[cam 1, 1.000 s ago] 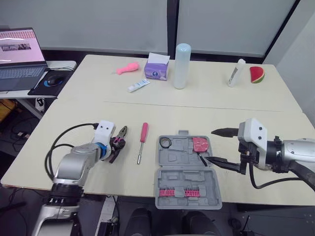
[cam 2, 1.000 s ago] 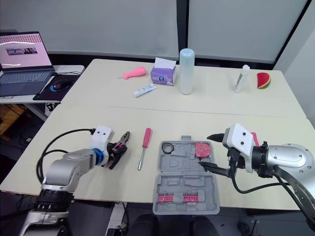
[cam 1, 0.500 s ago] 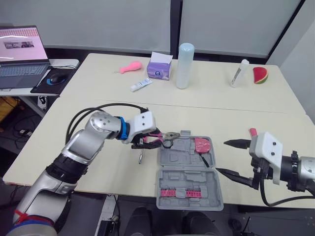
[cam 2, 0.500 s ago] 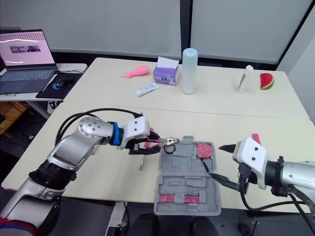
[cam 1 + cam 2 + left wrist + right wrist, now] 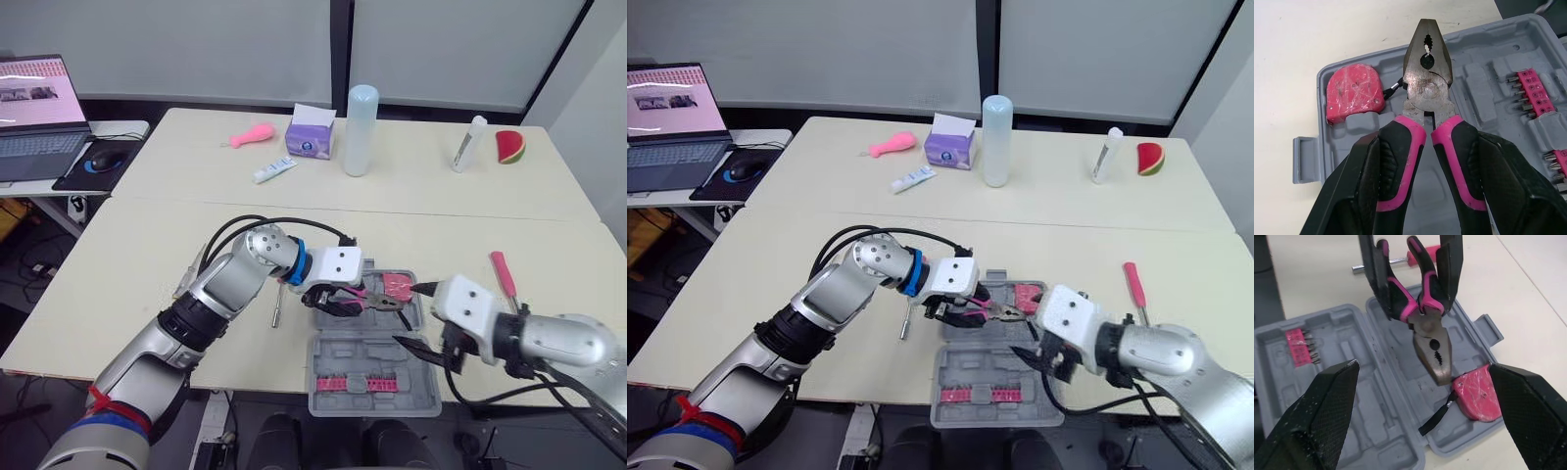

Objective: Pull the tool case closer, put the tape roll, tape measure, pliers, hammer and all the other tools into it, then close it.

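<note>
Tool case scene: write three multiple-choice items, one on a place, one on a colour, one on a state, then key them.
1. Where does the tape measure lie? A) in the tool case; B) beside the laptop; C) on the tissue box.
2. What colours are the grips of the pliers? A) blue and yellow; B) pink and black; C) all green.
3. What state is the left gripper in? A) open; B) shut on a screwdriver; C) shut on the pliers.
Key: 1 A, it sits in a corner pocket; 2 B, the left wrist view shows both colours; 3 C, it clamps the handles.
</note>
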Controlling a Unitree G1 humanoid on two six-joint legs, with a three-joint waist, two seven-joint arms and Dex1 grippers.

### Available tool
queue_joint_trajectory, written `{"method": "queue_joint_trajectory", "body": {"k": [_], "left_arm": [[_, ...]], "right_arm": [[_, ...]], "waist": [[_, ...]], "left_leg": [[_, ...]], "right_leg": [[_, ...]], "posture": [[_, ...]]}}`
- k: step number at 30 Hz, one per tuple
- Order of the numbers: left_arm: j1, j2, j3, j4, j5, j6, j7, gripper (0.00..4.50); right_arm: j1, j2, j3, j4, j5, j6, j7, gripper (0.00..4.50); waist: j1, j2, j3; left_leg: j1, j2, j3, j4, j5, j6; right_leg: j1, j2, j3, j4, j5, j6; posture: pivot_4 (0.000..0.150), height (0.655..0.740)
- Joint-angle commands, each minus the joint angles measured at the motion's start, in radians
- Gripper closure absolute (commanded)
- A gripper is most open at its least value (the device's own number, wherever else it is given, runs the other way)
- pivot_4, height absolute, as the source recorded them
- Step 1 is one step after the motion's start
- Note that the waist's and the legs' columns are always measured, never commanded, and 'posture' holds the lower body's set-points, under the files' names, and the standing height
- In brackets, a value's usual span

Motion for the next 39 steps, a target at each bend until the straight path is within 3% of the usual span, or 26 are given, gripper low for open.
{"method": "queue_joint_trajectory", "body": {"k": [1,8,11,15,22,39], "left_arm": [[-0.019,-0.01,0.015,-0.03,0.003,-0.014,-0.011,2.0],[-0.012,-0.013,0.023,-0.039,0.005,-0.002,-0.014,2.0],[-0.012,-0.012,0.027,-0.042,0.004,0.004,-0.015,2.0],[-0.008,-0.01,0.027,-0.047,0.004,0.006,-0.014,2.0],[-0.004,-0.012,0.02,-0.032,0.02,-0.002,-0.003,2.0],[0.022,0.009,0.022,-0.037,0.024,0.007,-0.019,2.0]], "right_arm": [[-0.089,0.03,0.099,0.06,-0.058,-0.002,0.014,0.0],[-0.208,0.088,0.226,0.187,-0.152,-0.043,0.059,0.0],[-0.225,0.101,0.254,0.218,-0.193,-0.071,0.07,0.62],[-0.232,0.113,0.266,0.232,-0.227,-0.094,0.091,1.95],[-0.28,0.128,0.268,0.225,-0.245,-0.076,0.145,3.27],[-0.249,0.12,0.224,0.183,-0.254,-0.078,0.186,3.27]], "waist": [[0.003,0.0,0.0],[0.005,0.0,0.0],[0.005,0.0,0.0],[0.005,0.0,0.0],[0.005,0.0,0.0],[0.005,0.0,0.0]], "left_leg": [[0.0,0.0,0.0,0.0,0.0,0.0],[-0.002,0.0,-0.001,0.0,0.0,0.0],[-0.002,0.001,-0.001,0.001,0.0,0.0],[-0.002,0.001,-0.001,0.001,0.0,0.0],[-0.002,0.001,-0.002,0.001,0.0,0.0],[-0.002,0.001,-0.002,0.001,0.0,0.0]], "right_leg": [[0.0,0.0,0.0,0.0,0.0,0.0],[-0.001,-0.002,-0.001,0.0,0.0,0.0],[-0.001,-0.002,-0.001,0.0,0.0,0.0],[-0.002,-0.003,-0.002,0.001,0.0,0.0],[-0.002,-0.003,-0.002,0.001,0.0,0.0],[-0.002,-0.003,-0.002,0.001,0.0,0.0]], "posture": [[0.15,0.7002],[0.15,0.7002],[0.15,0.7002],[0.15,0.7002],[0.15,0.7002],[0.15,0.7002]]}}
